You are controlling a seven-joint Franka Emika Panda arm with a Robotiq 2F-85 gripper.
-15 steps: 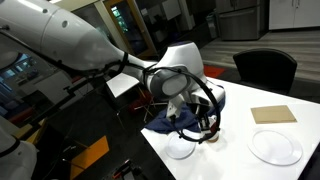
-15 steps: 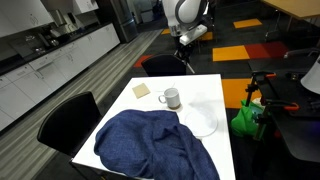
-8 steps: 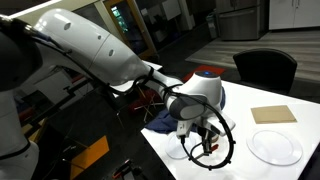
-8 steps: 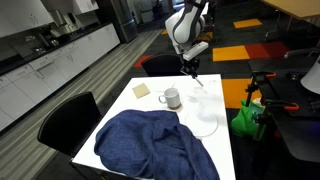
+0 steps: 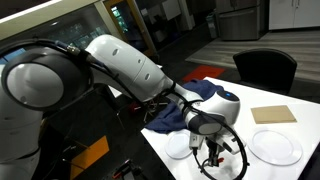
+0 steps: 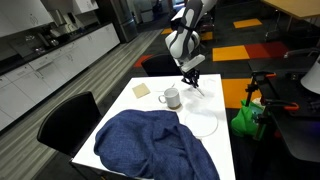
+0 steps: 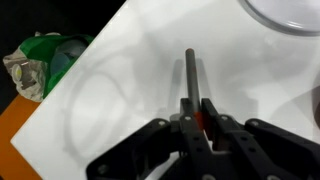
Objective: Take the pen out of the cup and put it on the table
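Observation:
My gripper (image 7: 197,118) is shut on the pen (image 7: 191,72). The pen's red-orange end shows between the fingers and its shaft points out ahead over the white table (image 7: 120,70). In both exterior views the gripper (image 6: 191,82) (image 5: 214,152) hangs low over the table. It is beside the small white cup (image 6: 171,98), on the side away from the blue cloth. In an exterior view the arm hides the cup. I cannot tell whether the pen touches the table.
A crumpled blue cloth (image 6: 150,145) covers the near part of the table. Round plates (image 6: 203,122) (image 5: 275,147) (image 7: 290,12) and a tan square (image 6: 141,89) lie beside it. Black chairs (image 5: 265,65) stand around. A green bag (image 7: 50,58) sits on the floor past the table edge.
The gripper has come down from high above the table to just over the tabletop next to the cup, with the pen still in it.

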